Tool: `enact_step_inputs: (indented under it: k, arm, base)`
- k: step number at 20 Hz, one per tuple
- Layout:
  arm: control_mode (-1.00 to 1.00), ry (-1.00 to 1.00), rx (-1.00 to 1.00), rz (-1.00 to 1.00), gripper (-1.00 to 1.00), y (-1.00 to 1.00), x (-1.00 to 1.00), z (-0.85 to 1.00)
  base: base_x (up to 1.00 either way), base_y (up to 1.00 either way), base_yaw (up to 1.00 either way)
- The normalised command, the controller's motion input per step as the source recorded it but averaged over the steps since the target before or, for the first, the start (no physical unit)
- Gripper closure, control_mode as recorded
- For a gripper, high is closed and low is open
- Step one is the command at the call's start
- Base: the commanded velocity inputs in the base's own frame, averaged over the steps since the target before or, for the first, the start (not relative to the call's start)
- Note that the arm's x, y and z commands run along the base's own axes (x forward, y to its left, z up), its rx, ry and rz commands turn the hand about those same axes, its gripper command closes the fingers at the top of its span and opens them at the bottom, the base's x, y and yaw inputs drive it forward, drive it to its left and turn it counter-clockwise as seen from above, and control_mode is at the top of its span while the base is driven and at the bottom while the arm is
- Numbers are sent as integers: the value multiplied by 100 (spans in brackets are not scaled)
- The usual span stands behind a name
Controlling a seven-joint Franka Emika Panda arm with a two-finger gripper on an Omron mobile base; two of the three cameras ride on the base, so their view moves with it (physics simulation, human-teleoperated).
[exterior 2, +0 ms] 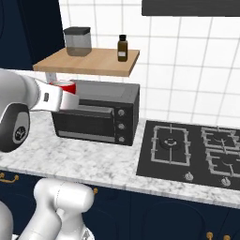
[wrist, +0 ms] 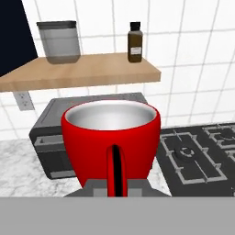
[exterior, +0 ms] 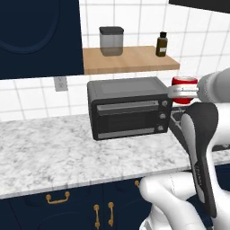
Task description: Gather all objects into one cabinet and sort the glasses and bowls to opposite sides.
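From the left base view, the gripper (exterior: 180, 92) carries the red cup (exterior: 184, 82) above the counter, with the toaster oven (exterior: 128, 108) just to its left and the navy cabinet (exterior: 40, 36) far up-left. As I judge it, one cup is in transit and not yet stowed.

In the right base view, the cup (exterior 2: 63, 86) sits upright in the gripper (exterior 2: 70, 99), the oven (exterior 2: 98, 115) behind and below it.

In the hand view, the cup (wrist: 111, 137) stands directly ahead, mouth up, long axis vertical, handle toward the camera. The fingers look pinched on the cup.

Glossy red cup (wrist: 111, 137) with pale interior held upright at the gripper (wrist: 117, 186), before a dark toaster oven (wrist: 48, 137) under a light wooden shelf (wrist: 87, 71).
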Motion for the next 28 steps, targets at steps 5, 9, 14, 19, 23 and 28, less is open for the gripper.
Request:
enact_step_inputs:
  k: [5, 9, 14, 19, 23, 28]
  arm:
    - [-100, -5, -6, 2, 100, 0, 0, -1]
    - [-100, -1, 0, 2, 100, 0, 0, 0]
    - [100, 0, 0, 0, 100, 0, -4, 0]
    - [100, 0, 0, 0, 100, 0, 0, 0]
    - [100, 0, 0, 0, 100, 0, 0, 0]
    - [100, 0, 0, 0, 100, 0, 0, 0]
  base:
    - [0, 0, 0]
    - [0, 0, 0]
    - [-14, 0, 0]
    - [-100, -31, 17]
    - [-87, 6, 80]
    - [-27, 3, 100]
